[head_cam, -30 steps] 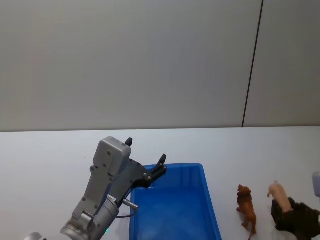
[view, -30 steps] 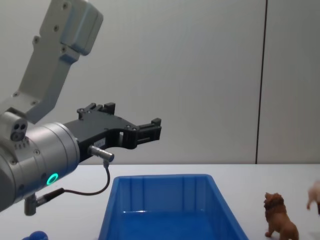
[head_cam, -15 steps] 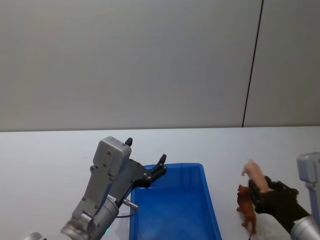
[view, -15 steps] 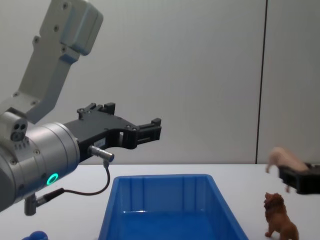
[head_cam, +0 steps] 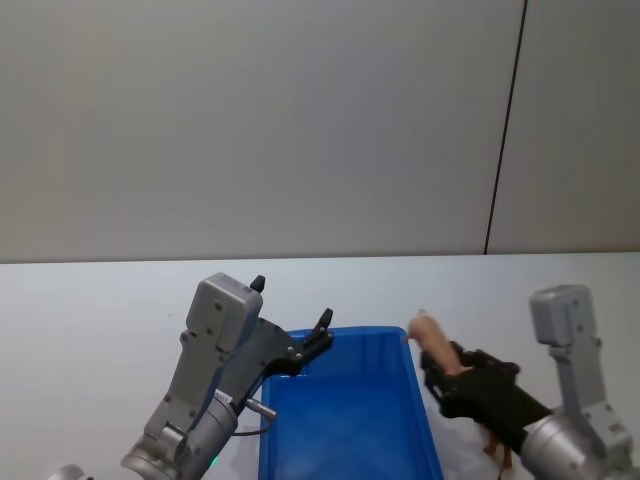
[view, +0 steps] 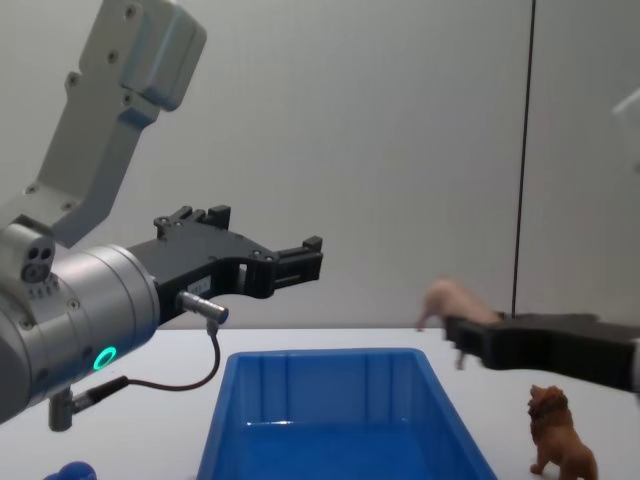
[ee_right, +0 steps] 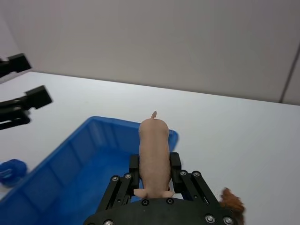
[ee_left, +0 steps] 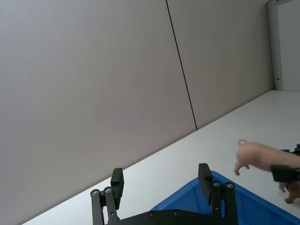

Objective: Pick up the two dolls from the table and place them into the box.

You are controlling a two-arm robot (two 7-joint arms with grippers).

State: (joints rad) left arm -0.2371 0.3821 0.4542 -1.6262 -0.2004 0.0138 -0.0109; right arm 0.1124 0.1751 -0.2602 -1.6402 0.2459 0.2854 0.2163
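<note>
One pig (head_cam: 430, 335) pinched in right tool (head_cam: 441, 365) at box (head_cam: 372, 331) corner; left tool (ee_left: 160, 171) hovers.

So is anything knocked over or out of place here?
Nothing stands out. The right hand grips the pink pig in the air by the right rim of the blue box. The brown lion stands upright on the table beside it. The left hand hangs open above the box's far rim.

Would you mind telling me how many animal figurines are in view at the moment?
2. The pink pig is held in the air by the right gripper at the box's right rim; the brown lion stands on the table, right of the box.
</note>
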